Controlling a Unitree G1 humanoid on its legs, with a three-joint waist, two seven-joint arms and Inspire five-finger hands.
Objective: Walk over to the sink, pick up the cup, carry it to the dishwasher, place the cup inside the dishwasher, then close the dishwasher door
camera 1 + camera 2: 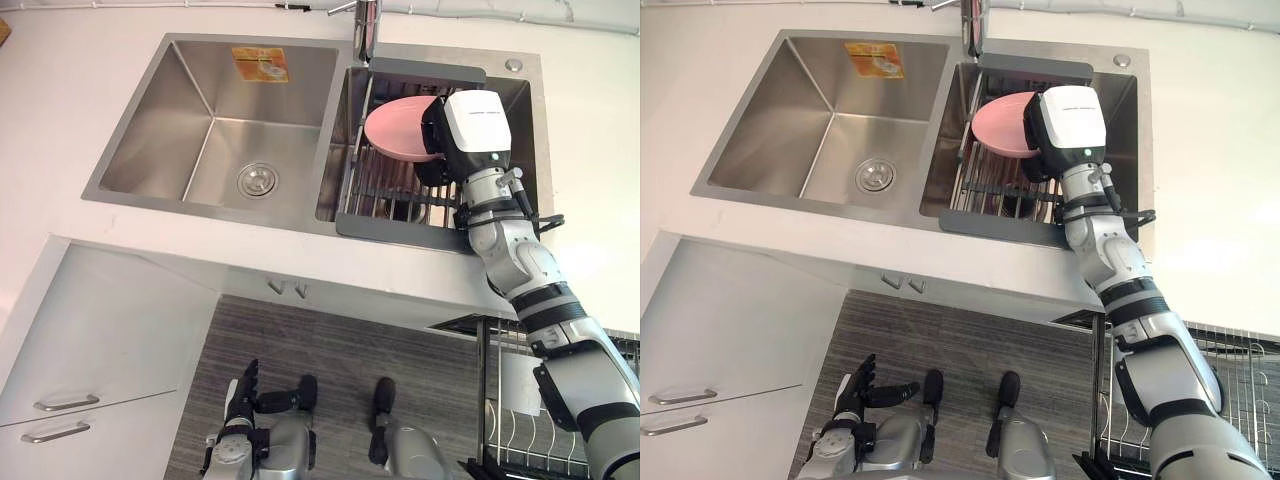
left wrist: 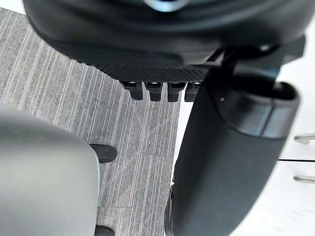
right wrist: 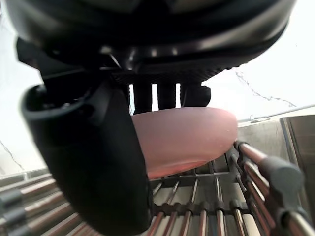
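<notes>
Right wrist view has the right hand around one pink bowl. Its fingers are bent in on the bowl's far side and the thumb stands on the near side. The bowl lies in the gap between them, but I cannot tell whether either one presses on it. The bowl leans on its edge in one wire drain rack, which lies directly under the hand.

From the head views, the rack sits in the right basin of a steel sink with two basins. One faucet rises just beyond the hand, to its left. The other basin, further to the hand's left, has one drain strainer and one orange sticker on its back wall. White countertop lies to the hand's right.

Well behind the hand, below the counter edge, is one dishwasher rack of wire tines.

The left hand hangs low over the grey floor with its fingers loosely straight and holds nothing. Two drawer handles sit on the white cabinet to its left.
</notes>
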